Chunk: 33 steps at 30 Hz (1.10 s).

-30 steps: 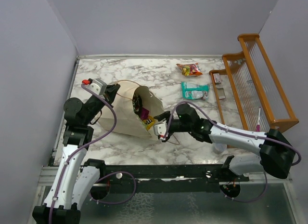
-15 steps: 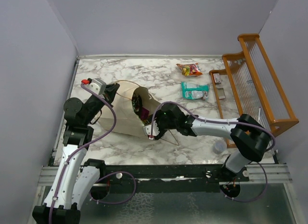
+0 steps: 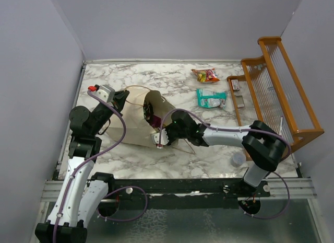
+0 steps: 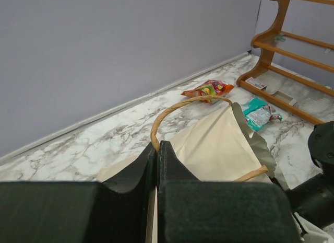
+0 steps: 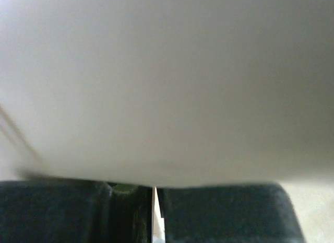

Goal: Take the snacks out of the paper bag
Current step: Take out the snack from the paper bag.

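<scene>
The paper bag (image 3: 133, 124) lies on its side on the left half of the surface (image 3: 177, 83), about midway between the near and far edges, its open mouth turned toward the right edge. A purple bag (image 3: 150, 113) shows inside the mouth. One tan loop handle (image 4: 177, 104) arches up from the bag's upper side. The left gripper (image 4: 157, 155) is clamped tight on that handle. The right gripper (image 3: 158, 139) sits at the lower lip of the mouth; its wrist view is filled with blurred cream paper, and its jaws are drawn almost together with a thin pale sliver between, though whether they pinch anything I cannot tell. Toward the far right corner lie a teal packet (image 3: 211, 98) and, beyond it, a red-orange packet (image 3: 205, 74), both well apart from the bag and near the wooden rack (image 3: 284, 81) along the right edge
</scene>
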Available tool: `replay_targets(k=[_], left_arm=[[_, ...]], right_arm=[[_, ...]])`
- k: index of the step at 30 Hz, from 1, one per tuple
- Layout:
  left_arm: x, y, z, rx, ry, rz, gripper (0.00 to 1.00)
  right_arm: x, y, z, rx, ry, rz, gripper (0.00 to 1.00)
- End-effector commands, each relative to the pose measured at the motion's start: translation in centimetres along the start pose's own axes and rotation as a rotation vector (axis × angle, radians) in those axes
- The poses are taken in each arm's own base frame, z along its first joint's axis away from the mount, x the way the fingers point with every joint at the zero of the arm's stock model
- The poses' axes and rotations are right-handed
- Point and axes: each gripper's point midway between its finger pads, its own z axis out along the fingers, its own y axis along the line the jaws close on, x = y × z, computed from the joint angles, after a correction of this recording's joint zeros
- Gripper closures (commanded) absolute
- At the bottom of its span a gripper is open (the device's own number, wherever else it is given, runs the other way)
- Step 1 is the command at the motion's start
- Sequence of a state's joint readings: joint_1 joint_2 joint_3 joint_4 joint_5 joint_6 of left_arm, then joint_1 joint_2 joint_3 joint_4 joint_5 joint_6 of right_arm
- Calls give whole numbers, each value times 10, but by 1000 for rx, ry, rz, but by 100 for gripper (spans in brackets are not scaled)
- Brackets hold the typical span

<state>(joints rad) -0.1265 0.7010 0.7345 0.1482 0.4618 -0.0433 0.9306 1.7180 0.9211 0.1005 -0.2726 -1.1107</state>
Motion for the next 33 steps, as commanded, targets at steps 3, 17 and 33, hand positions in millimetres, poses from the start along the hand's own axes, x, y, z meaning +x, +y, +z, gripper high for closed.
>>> replay_targets(k=[3, 17, 33], left_arm=[[-5, 2, 0, -14, -28, 2, 100], [-5, 3, 0, -23, -27, -11, 100], [-2, 12, 1, -71, -20, -33, 100]], right_arm=[[-30, -41, -40, 214, -88, 65, 99], [-49, -37, -103, 370, -200, 284, 99], [-13, -106, -29, 402, 12, 604, 99]])
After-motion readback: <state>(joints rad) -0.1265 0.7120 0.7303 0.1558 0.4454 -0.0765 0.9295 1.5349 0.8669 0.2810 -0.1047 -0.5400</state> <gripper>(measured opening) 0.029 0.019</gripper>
